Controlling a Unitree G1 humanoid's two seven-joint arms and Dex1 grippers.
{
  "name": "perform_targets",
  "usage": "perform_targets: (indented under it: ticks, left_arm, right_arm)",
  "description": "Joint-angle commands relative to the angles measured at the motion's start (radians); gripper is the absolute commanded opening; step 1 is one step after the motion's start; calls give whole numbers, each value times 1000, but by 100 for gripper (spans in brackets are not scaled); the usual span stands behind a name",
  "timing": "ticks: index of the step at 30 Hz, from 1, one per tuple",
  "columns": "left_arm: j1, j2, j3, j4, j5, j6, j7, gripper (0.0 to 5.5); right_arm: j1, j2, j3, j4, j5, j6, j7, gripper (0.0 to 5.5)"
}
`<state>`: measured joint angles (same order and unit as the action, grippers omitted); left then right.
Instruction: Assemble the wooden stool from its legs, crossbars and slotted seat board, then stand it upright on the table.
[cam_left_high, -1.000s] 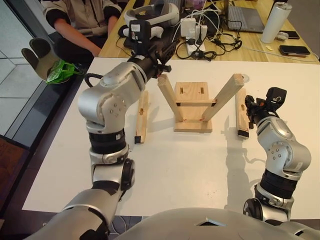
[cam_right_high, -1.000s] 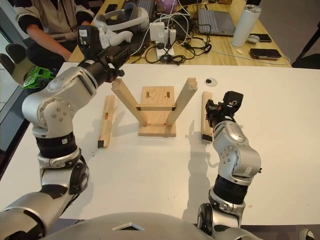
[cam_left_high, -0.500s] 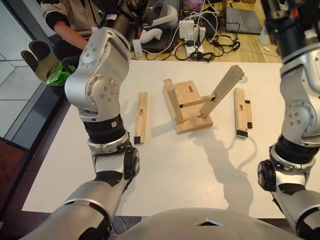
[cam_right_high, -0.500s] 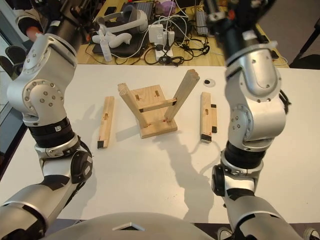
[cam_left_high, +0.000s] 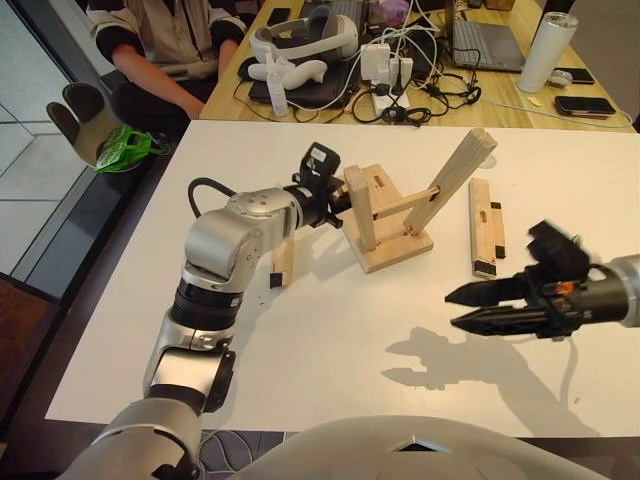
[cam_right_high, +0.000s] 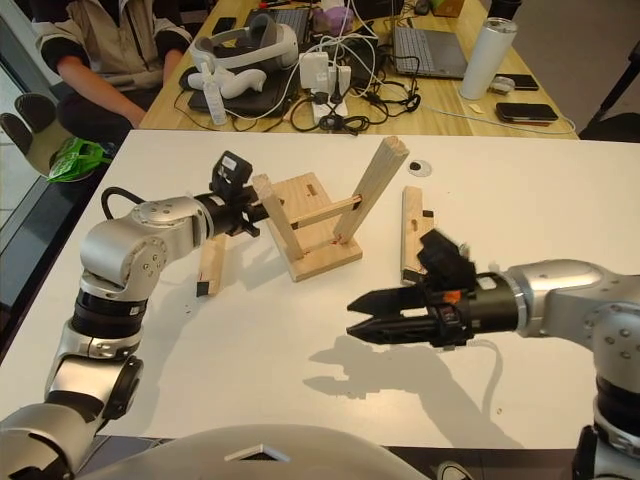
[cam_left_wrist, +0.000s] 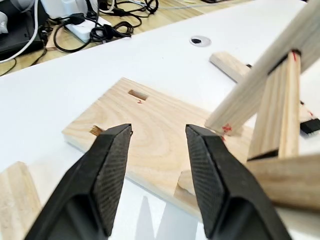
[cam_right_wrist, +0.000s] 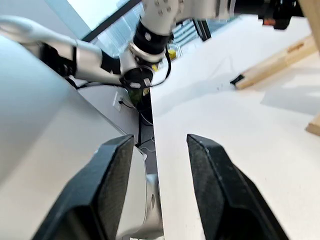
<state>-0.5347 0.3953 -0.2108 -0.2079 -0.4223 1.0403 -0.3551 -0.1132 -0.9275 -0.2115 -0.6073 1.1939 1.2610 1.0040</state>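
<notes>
Stool subassembly (cam_left_high: 395, 210) is located mid-table (cam_left_high: 330, 340) in the left eye view, inverted, with two square-section legs (cam_left_high: 458, 180) raised. One loose leg (cam_left_high: 484, 225) lies just right.

In the left wrist view, the left gripper (cam_left_wrist: 158, 129) is released beside the pale, grained seat board (cam_left_wrist: 165, 112). A nudge could dislodge the slotted-in legs.

In the right wrist view, the right gripper (cam_right_wrist: 160, 139) is held parted above the smooth white table.

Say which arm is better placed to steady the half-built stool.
Left. Its jaws stand open beside the stool, facing its seat; the right jaws hover over the table, away from it.
</notes>
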Motion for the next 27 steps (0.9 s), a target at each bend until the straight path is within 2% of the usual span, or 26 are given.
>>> perform_targets:
  ticks: [1,3,6,9,13,15,19,21,23,25,27]
  left_arm:
    - [-12,11,-48,-64,-3,16,-59,203]
    - [-27,-25,-58,-91,-11,31,-60,203]
    - [-86,-201,-65,-68,-26,58,8,203]
    - [-159,-415,-100,23,1,45,98,203]
    - [-233,-588,-89,198,52,-26,183,203]
    - [-286,-628,-74,307,72,-95,197,203]
    - [-365,-559,-6,443,100,-221,181,203]
    - [-378,-481,43,431,101,-233,163,203]
    - [-350,-386,85,324,82,-202,112,203]
    - [-284,-264,114,188,52,-145,33,203]
    - [-228,-161,135,114,37,-109,-29,203]
  right_arm:
    - [-33,-24,218,116,-327,-241,14,201]
    - [-152,37,343,312,-537,-384,-46,201]
    - [-298,92,445,521,-716,-535,-27,201]
    - [-296,-5,523,518,-830,-655,123,201]
    - [-243,-129,539,471,-921,-757,248,201]
    - [-194,-194,528,430,-953,-794,284,201]
    - [-11,-317,343,195,-748,-692,387,201]
    - [71,-310,221,31,-487,-535,378,201]
    - [114,-257,164,-79,-244,-403,280,201]
    - [128,-161,197,-110,-162,-342,119,201]
    - [135,-87,262,-130,-201,-319,-13,201]
